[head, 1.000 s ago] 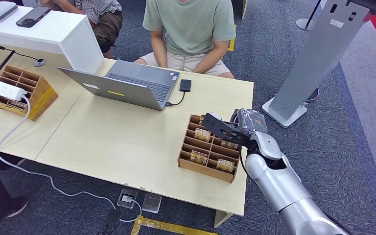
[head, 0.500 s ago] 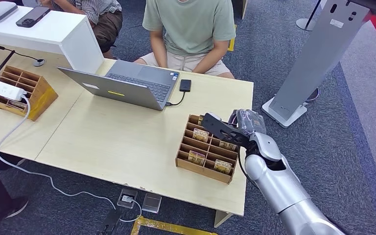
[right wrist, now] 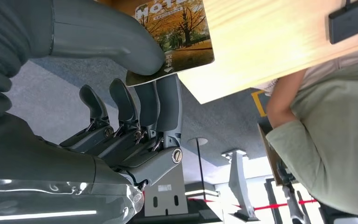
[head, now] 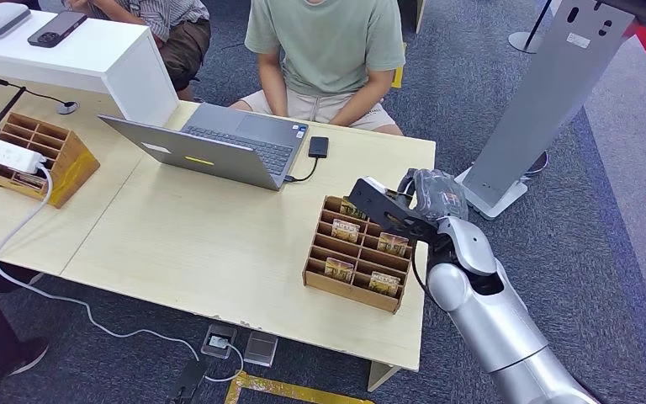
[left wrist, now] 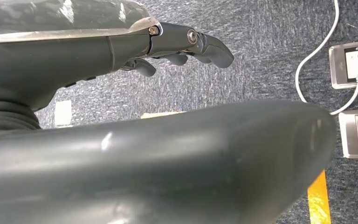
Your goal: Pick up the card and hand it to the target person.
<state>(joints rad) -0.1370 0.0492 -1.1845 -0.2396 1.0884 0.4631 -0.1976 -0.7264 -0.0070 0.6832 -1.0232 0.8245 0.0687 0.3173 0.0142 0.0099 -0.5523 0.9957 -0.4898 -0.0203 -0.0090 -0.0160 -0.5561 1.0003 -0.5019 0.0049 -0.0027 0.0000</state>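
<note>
R hand [right wrist: 121, 121] | thumb + fingers clamped on card [right wrist: 177, 32]; above wooden organizer [head: 357, 252] | L hand [left wrist: 168, 44] fingers apart, holds nothing

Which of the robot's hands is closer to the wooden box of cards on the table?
Right. The right hand is over the wooden box, pinching a card. The left hand hangs over the carpet.

The person [head: 328, 50] in the green shirt is cut off at the neck. The card's [right wrist: 177, 32] top runs off frame, its small print too fine to read.
</note>
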